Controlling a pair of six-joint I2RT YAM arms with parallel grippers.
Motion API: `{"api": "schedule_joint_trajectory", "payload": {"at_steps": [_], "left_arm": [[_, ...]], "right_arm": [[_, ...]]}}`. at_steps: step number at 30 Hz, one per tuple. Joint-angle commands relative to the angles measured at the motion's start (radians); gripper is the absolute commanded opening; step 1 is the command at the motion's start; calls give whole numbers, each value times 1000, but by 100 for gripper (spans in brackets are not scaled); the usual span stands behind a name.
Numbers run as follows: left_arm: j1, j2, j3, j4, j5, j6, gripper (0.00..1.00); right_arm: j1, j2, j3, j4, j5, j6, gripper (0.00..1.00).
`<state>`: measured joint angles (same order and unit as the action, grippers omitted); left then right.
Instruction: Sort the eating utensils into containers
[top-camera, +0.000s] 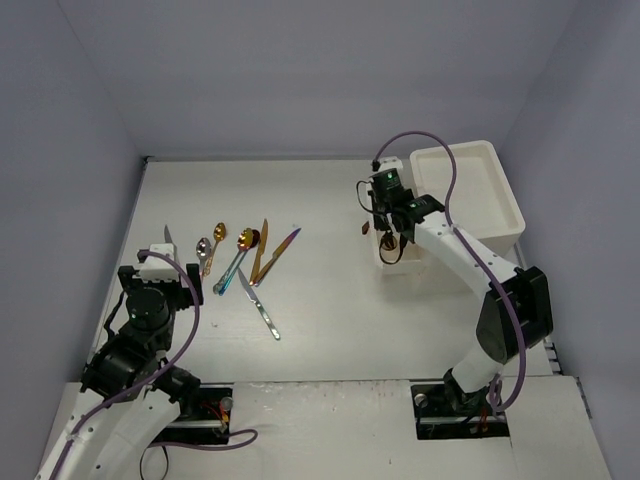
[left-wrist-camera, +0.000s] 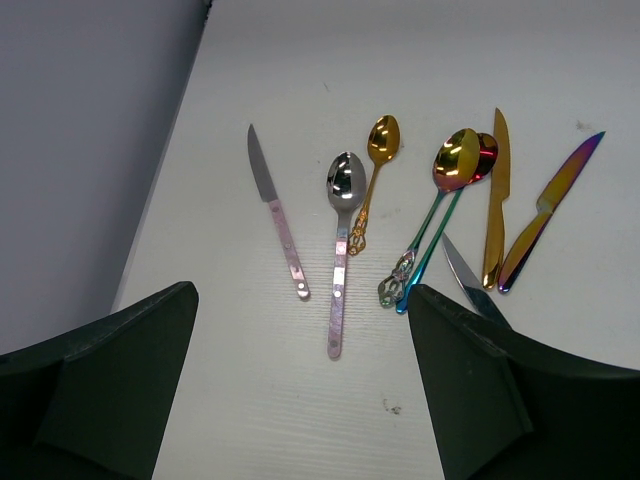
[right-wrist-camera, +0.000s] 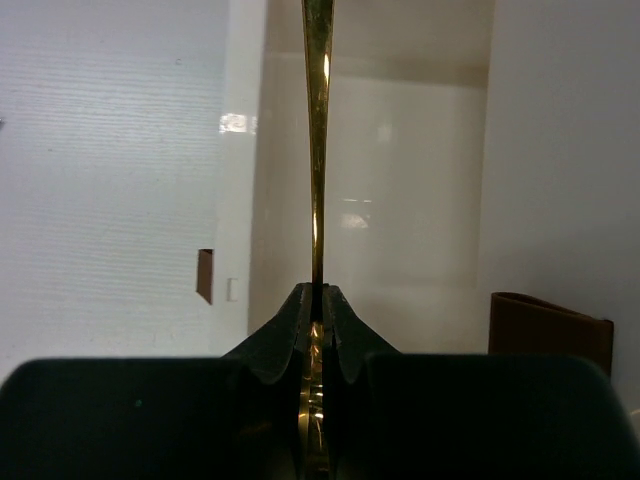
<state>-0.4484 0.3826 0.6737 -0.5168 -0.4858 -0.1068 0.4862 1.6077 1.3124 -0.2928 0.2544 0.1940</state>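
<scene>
Several utensils lie in a row on the table's left: a pink-handled knife (left-wrist-camera: 277, 210), a pink-handled silver spoon (left-wrist-camera: 342, 235), a gold spoon (left-wrist-camera: 378, 150), two iridescent spoons (left-wrist-camera: 452, 165), a gold knife (left-wrist-camera: 496, 190), a purple-gold knife (left-wrist-camera: 552, 200) and a blue-silver knife (top-camera: 258, 305). My left gripper (left-wrist-camera: 300, 295) is open and empty, high above the table. My right gripper (right-wrist-camera: 316, 295) is shut on a gold utensil (right-wrist-camera: 317, 150), seen edge-on, above an open cream drawer (right-wrist-camera: 390, 200) of the white drawer unit (top-camera: 470, 190).
The drawer's brown handle (right-wrist-camera: 205, 275) points towards the table's middle (top-camera: 365, 227). A second brown handle (right-wrist-camera: 548, 322) shows at the right of the right wrist view. Grey walls close in the table at the back and on both sides.
</scene>
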Motion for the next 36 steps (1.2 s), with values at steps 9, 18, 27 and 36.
{"api": "schedule_joint_trajectory", "payload": {"at_steps": [9, 18, 27, 36], "left_arm": [[10, 100, 32, 60, 11, -15, 83], [169, 551, 200, 55, 209, -70, 73], [370, 979, 342, 57, 378, -65, 71], [400, 1139, 348, 60, 411, -37, 60]], "right_arm": [[-45, -98, 1, 35, -54, 19, 39], [25, -238, 8, 38, -146, -13, 45], [52, -364, -128, 73, -193, -18, 46], [51, -390, -196, 98, -197, -36, 47]]}}
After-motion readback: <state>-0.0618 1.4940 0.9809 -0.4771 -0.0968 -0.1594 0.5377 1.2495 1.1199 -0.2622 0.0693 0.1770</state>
